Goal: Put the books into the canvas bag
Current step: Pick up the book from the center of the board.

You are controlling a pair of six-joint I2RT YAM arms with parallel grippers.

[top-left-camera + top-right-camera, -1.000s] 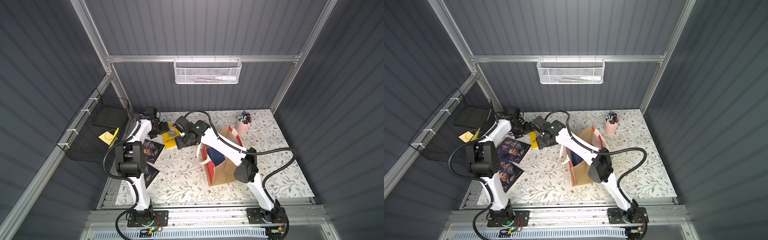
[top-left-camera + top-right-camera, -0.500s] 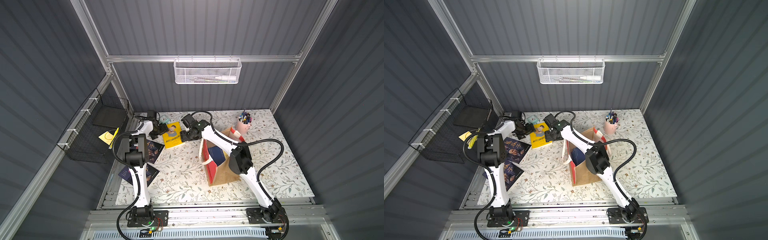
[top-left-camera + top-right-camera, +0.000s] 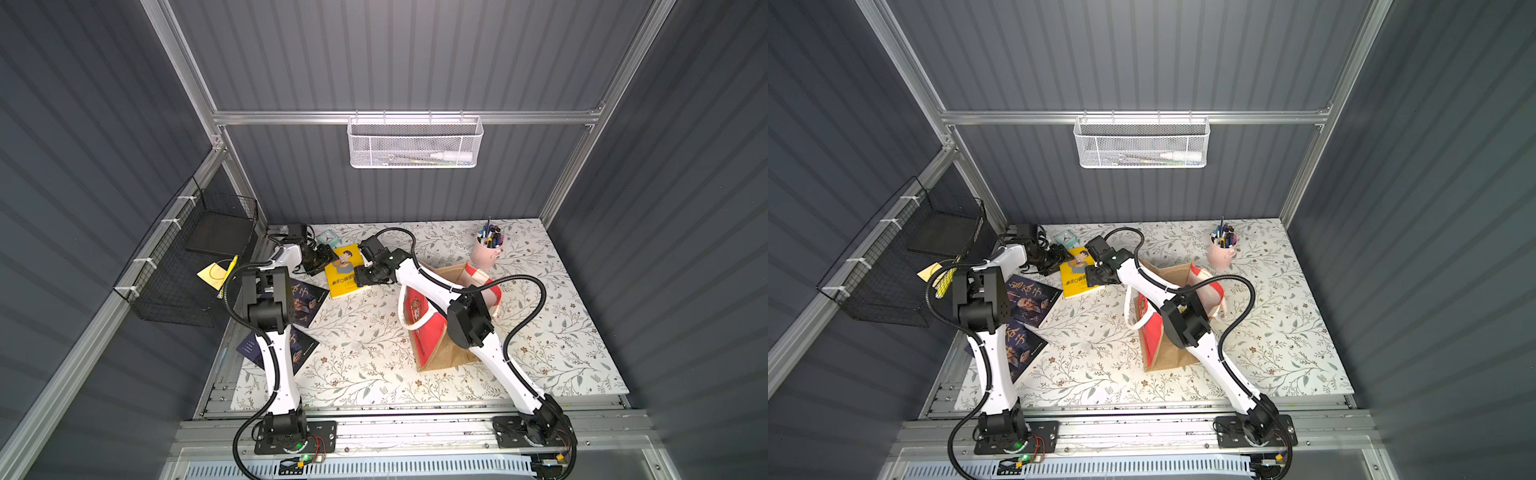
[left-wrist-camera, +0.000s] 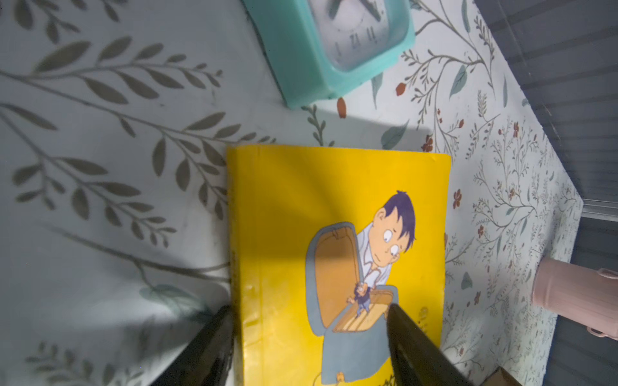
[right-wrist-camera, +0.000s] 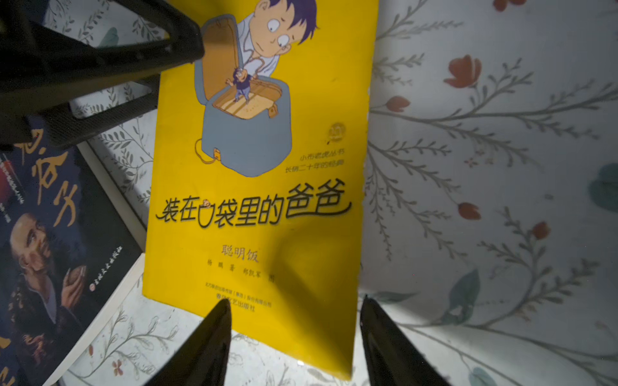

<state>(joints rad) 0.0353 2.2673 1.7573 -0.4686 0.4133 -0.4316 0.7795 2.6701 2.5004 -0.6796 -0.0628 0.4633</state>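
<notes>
**Yellow paperback:** A thin yellow paperback [image 3: 343,272], rectangular with a glossy cartoon cover, is being observed lying on the floral-printed tabletop [image 3: 365,340]. It is toward the back left and well apart from the canvas bag [image 3: 453,357].

**Left gripper:** The spine edge of the paperback is being straddled by the left gripper [image 4: 309,307]. Its black tapered fingers are being held apart, one just beside the spine and one over the cover. Nothing is being clamped.

**Right gripper:** The cover's right edge is being straddled by the right gripper [image 5: 294,299]. Its fingers are likewise being held apart, and nothing is being gripped. Whether any pad is touching the cover cannot be told.

**Navy paperbacks:** Two dark navy paperbacks, each printed with an old man's face, are being noted lying flat at the left. One [image 3: 309,301] is just beside the yellow one. The second [image 3: 301,351] is nearer the front and is being partly hidden by the left arm.

**Bag:** The boxy bag of coarse tan burlap is being seen standing upright. It has a red-and-white side panel and white rope handles. It is being crossed by the right arm.

**Surroundings:**
- A square teal clock [image 4: 334,50] is being recorded near the yellow paperback's far edge.
- A cylindrical pink pen cup [image 3: 486,253] is being recorded behind the bag.
- A black wire basket [image 3: 187,266] is being recorded on the left wall.
</notes>
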